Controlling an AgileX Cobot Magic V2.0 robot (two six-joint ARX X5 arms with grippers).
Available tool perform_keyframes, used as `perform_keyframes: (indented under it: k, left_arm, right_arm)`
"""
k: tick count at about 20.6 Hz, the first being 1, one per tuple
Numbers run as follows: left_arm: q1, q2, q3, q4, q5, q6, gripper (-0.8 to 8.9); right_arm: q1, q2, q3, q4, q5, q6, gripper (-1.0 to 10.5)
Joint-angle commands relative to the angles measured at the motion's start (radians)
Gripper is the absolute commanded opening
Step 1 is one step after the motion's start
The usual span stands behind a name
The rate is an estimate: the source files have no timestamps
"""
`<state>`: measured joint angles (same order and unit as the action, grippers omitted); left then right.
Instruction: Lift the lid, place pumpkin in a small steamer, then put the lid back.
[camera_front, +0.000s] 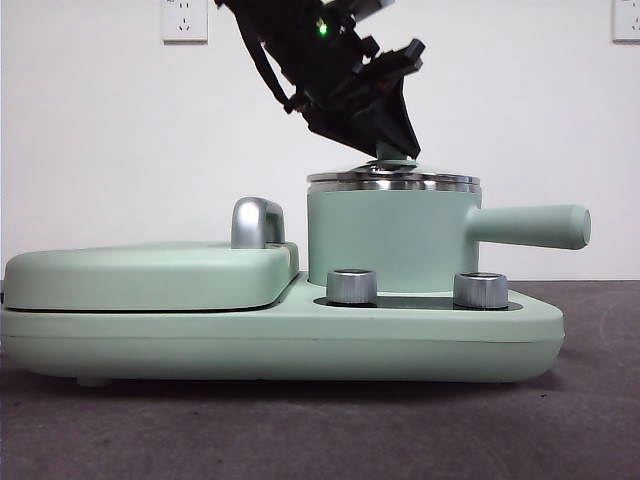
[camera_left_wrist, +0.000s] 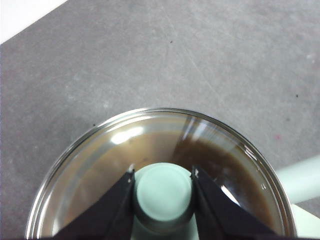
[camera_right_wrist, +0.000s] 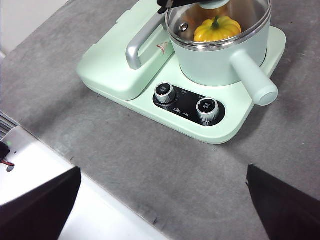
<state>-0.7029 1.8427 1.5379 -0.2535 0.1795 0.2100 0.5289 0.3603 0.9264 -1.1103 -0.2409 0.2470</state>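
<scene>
Front view: left gripper (camera_front: 392, 150) down on the mint knob of the lid (camera_front: 393, 181), steel rim resting on the small steamer (camera_front: 385, 240).

Left wrist view: jaws clamped on the knob, glass dome spread below.

Right wrist view: right gripper (camera_right_wrist: 160, 200) spread wide, holding nothing; well beyond it, glossy ribbed pumpkin (camera_right_wrist: 217, 30) inside the pot under the glass. Dial lettering too small to read.
</scene>
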Motion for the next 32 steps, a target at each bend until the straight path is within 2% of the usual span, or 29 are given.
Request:
perform_keyframes:
  k: [1,8,14,23,28,32]
  left_arm:
    - [-0.007,0.027,0.021,0.008,0.0,-0.013,0.15]
    - [-0.005,0.034,0.021,-0.038,-0.03,-0.015,0.15]
    - [-0.004,0.034,0.022,-0.061,-0.053,-0.105,0.15]
    - [-0.004,0.034,0.086,-0.121,-0.053,-0.125,0.16]
    - [-0.004,0.038,0.086,-0.113,-0.052,-0.107,0.18]
    - [-0.005,0.042,0.086,-0.115,-0.047,-0.002,0.18]
  right_arm:
    - [0.006,0.0,0.006,0.01,-0.003,0.017,5.3]
    - [0.006,0.0,0.006,0.01,-0.002,0.031,5.3]
    - [0.006,0.0,0.006,0.01,0.005,0.034,5.3]
    - [0.006,0.0,0.006,0.011,0.005,0.037,5.3]
    - [0.006,0.0,0.006,0.01,0.004,0.054,5.3]
    - [0.006,0.0,0.006,0.01,0.002,0.056,5.3]
